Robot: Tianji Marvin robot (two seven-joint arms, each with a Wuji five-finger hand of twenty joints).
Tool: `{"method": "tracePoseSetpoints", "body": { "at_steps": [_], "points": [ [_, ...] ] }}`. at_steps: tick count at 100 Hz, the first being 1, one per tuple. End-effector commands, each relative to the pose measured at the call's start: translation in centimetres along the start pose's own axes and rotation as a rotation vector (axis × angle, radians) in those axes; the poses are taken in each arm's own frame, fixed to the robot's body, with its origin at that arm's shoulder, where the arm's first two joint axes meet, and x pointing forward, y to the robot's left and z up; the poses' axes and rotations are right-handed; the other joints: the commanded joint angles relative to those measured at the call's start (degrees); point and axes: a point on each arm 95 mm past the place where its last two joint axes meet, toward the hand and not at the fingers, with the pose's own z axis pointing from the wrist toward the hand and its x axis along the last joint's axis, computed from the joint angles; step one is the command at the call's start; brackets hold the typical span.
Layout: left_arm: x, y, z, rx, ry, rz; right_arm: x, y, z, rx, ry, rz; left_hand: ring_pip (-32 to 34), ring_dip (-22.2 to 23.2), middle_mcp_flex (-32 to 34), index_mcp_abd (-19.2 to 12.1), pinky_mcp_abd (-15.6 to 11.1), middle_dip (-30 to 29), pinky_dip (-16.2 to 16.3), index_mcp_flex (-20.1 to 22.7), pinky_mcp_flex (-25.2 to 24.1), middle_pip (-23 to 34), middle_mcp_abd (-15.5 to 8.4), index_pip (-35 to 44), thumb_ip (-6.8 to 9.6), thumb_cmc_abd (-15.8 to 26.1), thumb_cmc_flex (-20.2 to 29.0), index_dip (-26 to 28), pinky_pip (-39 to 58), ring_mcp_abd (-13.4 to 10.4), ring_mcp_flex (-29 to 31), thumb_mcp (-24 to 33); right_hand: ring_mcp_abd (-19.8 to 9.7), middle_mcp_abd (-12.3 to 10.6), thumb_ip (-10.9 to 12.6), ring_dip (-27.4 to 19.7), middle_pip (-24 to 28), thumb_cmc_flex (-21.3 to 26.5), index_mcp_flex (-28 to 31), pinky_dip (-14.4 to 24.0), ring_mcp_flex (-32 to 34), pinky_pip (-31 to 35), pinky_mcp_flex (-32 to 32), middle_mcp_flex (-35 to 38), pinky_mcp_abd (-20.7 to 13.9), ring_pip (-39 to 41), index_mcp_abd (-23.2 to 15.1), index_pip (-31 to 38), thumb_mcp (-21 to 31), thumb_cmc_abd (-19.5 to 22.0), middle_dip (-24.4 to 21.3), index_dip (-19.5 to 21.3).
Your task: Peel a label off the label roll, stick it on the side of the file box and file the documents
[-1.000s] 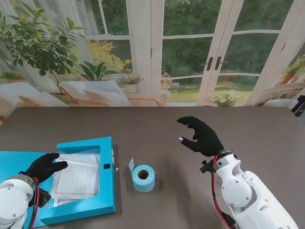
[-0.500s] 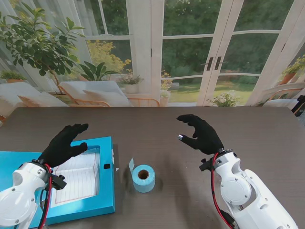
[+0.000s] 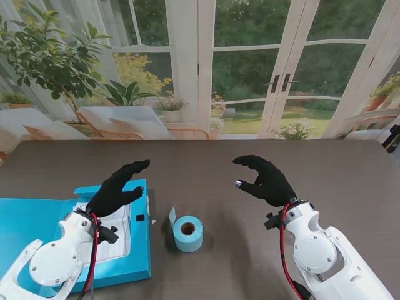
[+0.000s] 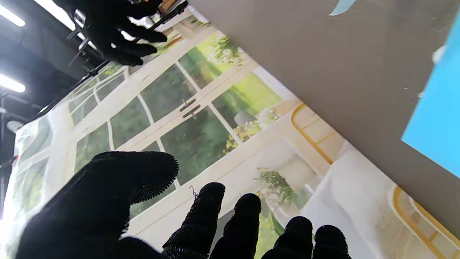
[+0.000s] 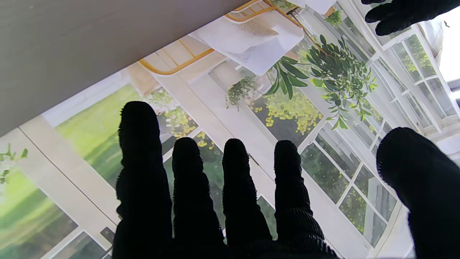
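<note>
Since the earlier frames, the left hand [image 3: 119,187] in its black knitted glove has lifted off the white lined documents [image 3: 111,240] and travelled forward and toward the centre. It now hangs over the far right corner of the open bright-blue cardboard file box [image 3: 140,250]. Its fingers are spread and extended, gripping nothing; the left wrist view [image 4: 215,219] confirms this.

The right hand [image 3: 265,181] has kept nearly the same position, raised over the dark grey-brown surface [image 3: 206,162], right of centre. Its fingers are curved and apart, thumb separated from the rest, and it holds nothing. The right wrist view [image 5: 215,194] shows four fingers side by side with the thumb set off, nothing between them.

The light-blue label roll with a brown cardboard core [image 3: 188,233] stands on end on the surface. It sits just right of the file box, between the two hands and nearer to me than both. One pale label tab [image 3: 172,217] sticks up from its left side.

The file box lies flat at the near left of the surface, lid open, with the documents inside its tray. The left forearm covers part of them.
</note>
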Motion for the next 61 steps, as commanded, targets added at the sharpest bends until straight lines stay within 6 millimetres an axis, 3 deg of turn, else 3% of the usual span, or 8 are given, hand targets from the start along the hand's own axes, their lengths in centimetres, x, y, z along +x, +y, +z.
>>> {"method": "tracePoseSetpoints", "body": {
  "at_steps": [1,8,22,61],
  "points": [
    [0.0,1.0,0.4,-0.015,0.001,-0.033,-0.4,-1.1,-0.5,0.020,-0.021,0.013,-0.8,-0.3,-1.1,-1.8,-1.7,-0.6,-1.1,-0.2,-1.0,-0.2,-2.0,-1.0,1.67,-1.9,0.6,-0.4,-1.9,-1.6,-1.4,-0.4,-1.0,-1.6,1.5,-0.8,-1.7,1.4,1.7,1.3,-1.7,-2.7,-30.0,-0.6,1.2,-1.0,-1.3,-0.7,-1.5,0.4,0.0,-0.3],
    [-0.2,1.8,0.8,-0.005,0.021,-0.063,-0.8,-1.2,-0.5,0.054,-0.026,0.003,-0.8,-0.4,-0.9,-1.3,-1.8,-0.6,-1.3,-0.1,-0.9,-0.1,-2.1,-0.9,1.69,-1.9,0.6,-0.5,-2.0,-1.5,-1.3,-0.3,-1.7,-2.2,1.7,-0.8,-2.0,0.8,0.4,2.8,-2.5,-4.4,-30.3,-2.0,0.4,-1.6,-1.5,-1.3,-2.8,2.3,0.4,-0.3],
    [-0.8,2.7,1.2,0.001,0.033,-0.098,-1.2,-1.3,-0.6,0.047,-0.046,0.015,-0.8,-0.5,-0.8,-1.5,-2.0,-0.7,-1.8,0.4,-0.8,0.1,-2.3,-0.7,1.97,-2.3,0.9,-0.4,-2.3,-1.8,-1.2,0.0,-1.5,-1.9,1.9,-0.7,-2.0,1.5,1.1,3.5,-2.3,-5.2,-30.1,-1.3,0.7,-1.5,-1.1,-0.8,-2.1,1.5,0.6,-0.1],
    [-1.5,3.2,1.1,-0.021,0.020,-0.117,-1.2,-1.1,-1.1,0.045,-0.058,0.023,-0.8,-0.7,-1.3,-1.8,-2.3,-1.3,-3.9,0.8,-0.5,0.3,-3.0,-0.7,2.77,-2.8,1.3,-0.4,-3.3,-2.1,-1.5,0.5,-1.4,-1.7,1.7,-0.6,-2.0,1.5,0.5,5.2,-2.4,-7.5,-29.6,-1.5,0.6,-1.6,-0.6,-0.7,-1.3,1.2,0.8,0.0]
  ]
}}
